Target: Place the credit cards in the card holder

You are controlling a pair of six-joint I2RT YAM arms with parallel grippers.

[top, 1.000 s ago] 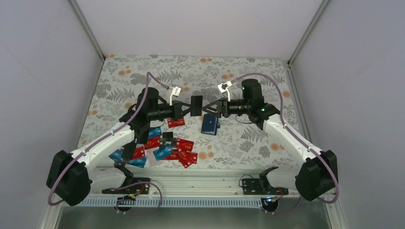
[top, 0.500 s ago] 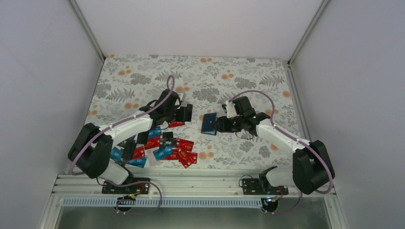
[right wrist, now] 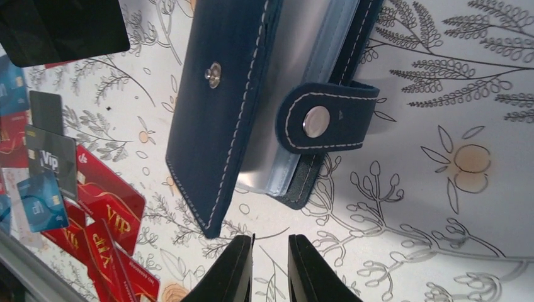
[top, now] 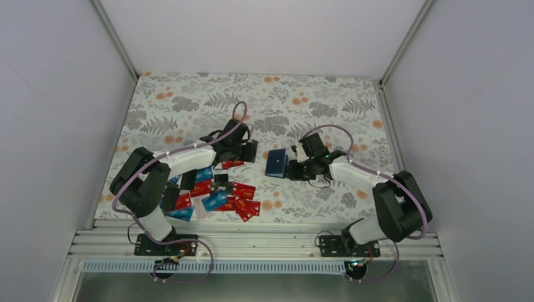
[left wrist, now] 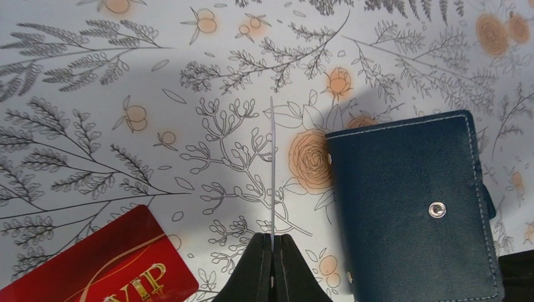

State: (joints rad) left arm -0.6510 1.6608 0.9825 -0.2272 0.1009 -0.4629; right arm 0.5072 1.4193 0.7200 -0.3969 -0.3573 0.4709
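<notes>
The left gripper is clamped on a held card. The left wrist view shows this card edge-on only, as a thin upright line, so its face and colour cannot be read there. The card holder is cut off at the bottom of that view. A red card marked VIP is cut off at the lower left corner. In the top view the fingers of both arms are too small to resolve.

Only the right wrist view shows that the snap tab is unfastened and the holder's covers stand apart, with clear sleeves between them. The right gripper has its fingers slightly parted with nothing between them. It sits close beside the holder's lower corner; contact cannot be confirmed.

The holder lies on the table between the two grippers, to the right of the loose credit cards. These are spread near the front edge by the left arm. The holder is well apart from the side walls and the back wall.
</notes>
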